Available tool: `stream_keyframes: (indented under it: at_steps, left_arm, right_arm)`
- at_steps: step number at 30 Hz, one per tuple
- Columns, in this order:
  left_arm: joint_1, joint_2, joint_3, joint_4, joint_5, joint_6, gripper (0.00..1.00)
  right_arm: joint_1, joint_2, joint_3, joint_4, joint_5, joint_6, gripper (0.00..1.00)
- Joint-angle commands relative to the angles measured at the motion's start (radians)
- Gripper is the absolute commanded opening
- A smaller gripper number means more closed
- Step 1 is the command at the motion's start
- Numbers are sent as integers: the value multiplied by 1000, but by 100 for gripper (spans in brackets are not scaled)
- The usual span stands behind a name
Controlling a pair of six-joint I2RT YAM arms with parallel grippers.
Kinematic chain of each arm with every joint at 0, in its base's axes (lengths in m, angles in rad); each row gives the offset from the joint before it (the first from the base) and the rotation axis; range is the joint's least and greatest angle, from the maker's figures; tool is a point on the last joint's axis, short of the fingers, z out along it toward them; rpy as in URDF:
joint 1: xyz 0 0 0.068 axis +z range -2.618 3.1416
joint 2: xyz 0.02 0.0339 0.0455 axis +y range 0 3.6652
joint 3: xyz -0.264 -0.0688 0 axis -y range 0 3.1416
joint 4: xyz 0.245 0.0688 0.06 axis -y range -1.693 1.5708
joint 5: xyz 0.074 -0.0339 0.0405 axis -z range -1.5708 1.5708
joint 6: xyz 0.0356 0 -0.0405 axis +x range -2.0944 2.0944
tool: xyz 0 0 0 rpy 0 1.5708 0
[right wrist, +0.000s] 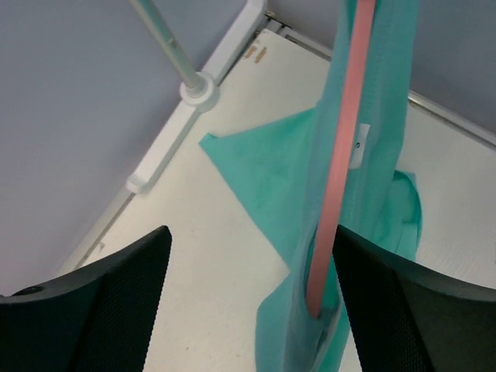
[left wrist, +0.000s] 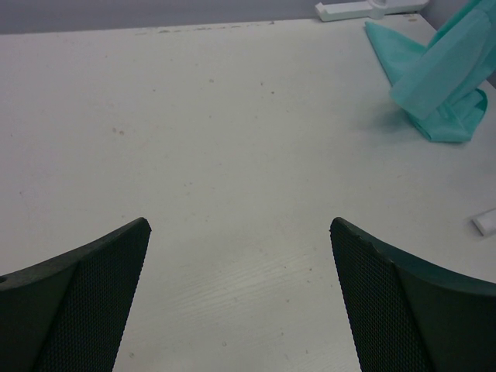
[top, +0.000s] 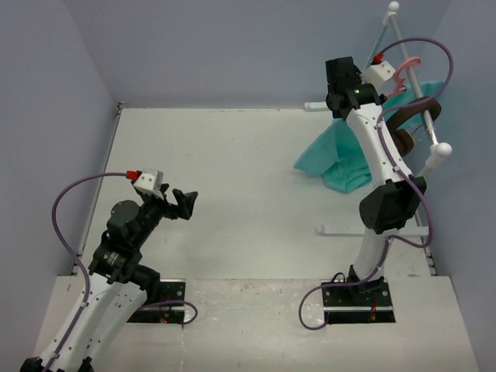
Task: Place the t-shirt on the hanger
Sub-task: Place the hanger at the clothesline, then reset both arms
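The teal-green t-shirt (top: 341, 159) hangs at the right back, its lower part bunched on the table. The pink hanger (top: 404, 74) hooks over the white rack's bar. In the right wrist view one pink hanger arm (right wrist: 341, 155) runs down into the t-shirt (right wrist: 263, 170). My right gripper (top: 339, 105) is open high beside the rack. In its own view the right gripper (right wrist: 252, 232) has the hanger arm and cloth close to its right finger, not pinched. My left gripper (top: 186, 203) is open over bare table at the left, far from the t-shirt (left wrist: 434, 70), and the left gripper (left wrist: 240, 225) holds nothing.
The white tubular rack (top: 418, 85) stands at the right back, with brown headphones (top: 411, 124) on it. Its base bar (top: 372, 229) lies on the table near the right arm. A rack post (right wrist: 167, 43) and foot (left wrist: 364, 9) stand by the back wall.
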Motion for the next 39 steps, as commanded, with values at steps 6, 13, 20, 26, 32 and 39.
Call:
stream_keyframes:
  at_steps: [6,13,20,26,32,39]
  left_arm:
    - [-2,7,8,16,-44,10,100]
    - [-1,43,78,-90,-485,-123,100]
    - [-1,77,170,-205,-812,-194,100]
    - [-1,7,153,-206,-847,-194,100]
    - [-1,-65,78,-175,-734,-118,100]
    - [-1,-150,77,-142,-593,8,100]
  right_arm:
    - [147,-386,-174,167,36,-38,99]
    - [228,-658,-459,347,-461,-399,99]
    - [234,-1103,-811,325,-735,-578,99]
    - [233,-1426,-995,226,-569,-609,99]
    - [233,-1565,-1094,143,-397,-615,99]
    - [234,-1666,-1183,141,-364,-615,99]
